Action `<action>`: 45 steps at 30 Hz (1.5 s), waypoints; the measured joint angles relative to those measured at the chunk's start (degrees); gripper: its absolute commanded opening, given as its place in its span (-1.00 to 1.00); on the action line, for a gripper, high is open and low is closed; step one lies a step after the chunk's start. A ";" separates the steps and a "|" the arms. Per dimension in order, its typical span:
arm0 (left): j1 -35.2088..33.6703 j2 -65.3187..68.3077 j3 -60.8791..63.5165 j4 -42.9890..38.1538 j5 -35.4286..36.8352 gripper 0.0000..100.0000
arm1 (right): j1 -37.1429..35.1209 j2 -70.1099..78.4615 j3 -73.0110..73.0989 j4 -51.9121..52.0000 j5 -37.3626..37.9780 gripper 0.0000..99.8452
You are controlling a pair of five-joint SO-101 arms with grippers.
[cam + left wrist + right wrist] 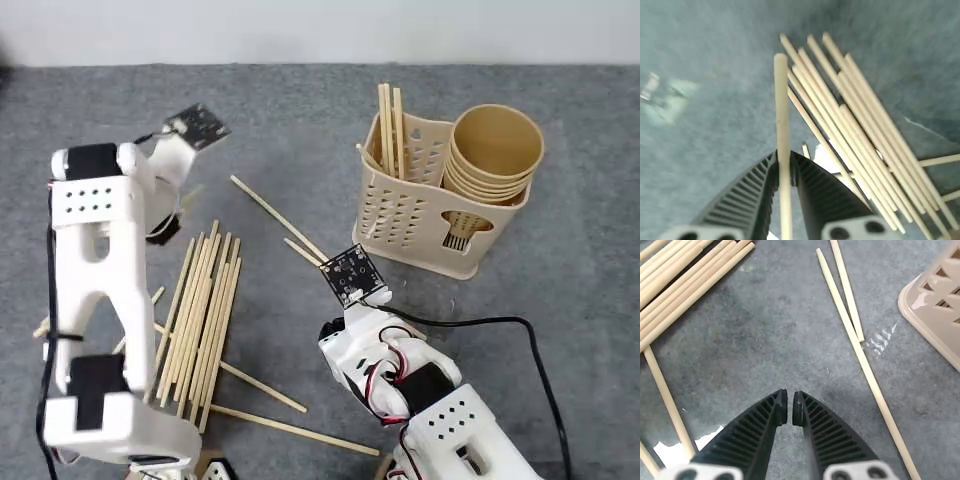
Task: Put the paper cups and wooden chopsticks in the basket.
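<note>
High: beige perforated plastic basket holds stacked tan paper cups + few wooden chopsticks; loose chopstick pile on grey surface.
L wrist: left gripper clamped on single chopstick, pile alongside.
R wrist: right gripper closed, empty, near two chopsticks by basket corner.

- what can't you make out?
- my right wrist view's edge cuts off the basket. the held chopstick runs out of my left wrist view.
- and overhead?
- the basket wall hides the lower paper cups.
</note>
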 measured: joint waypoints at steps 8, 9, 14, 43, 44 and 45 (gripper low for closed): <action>10.81 -4.48 -15.91 2.90 11.52 -0.98 | 0.00 0.00 0.00 0.00 0.00 -0.92; 12.31 -4.48 -18.55 2.90 13.89 -0.98 | 0.00 0.00 0.00 0.00 0.00 -0.92; 20.22 -4.75 -30.86 0.26 24.62 -0.98 | 0.00 0.00 0.00 0.00 0.00 -0.92; 37.36 10.37 -32.44 -55.12 52.40 -0.97 | 0.00 0.00 0.00 0.00 0.00 -0.92; 37.36 11.43 -32.44 -55.12 52.40 -0.97 | 0.00 0.00 0.00 0.00 0.00 -0.92; 37.36 12.31 -32.44 -55.12 52.48 -0.97 | 0.00 0.00 0.00 0.00 0.00 -0.92</action>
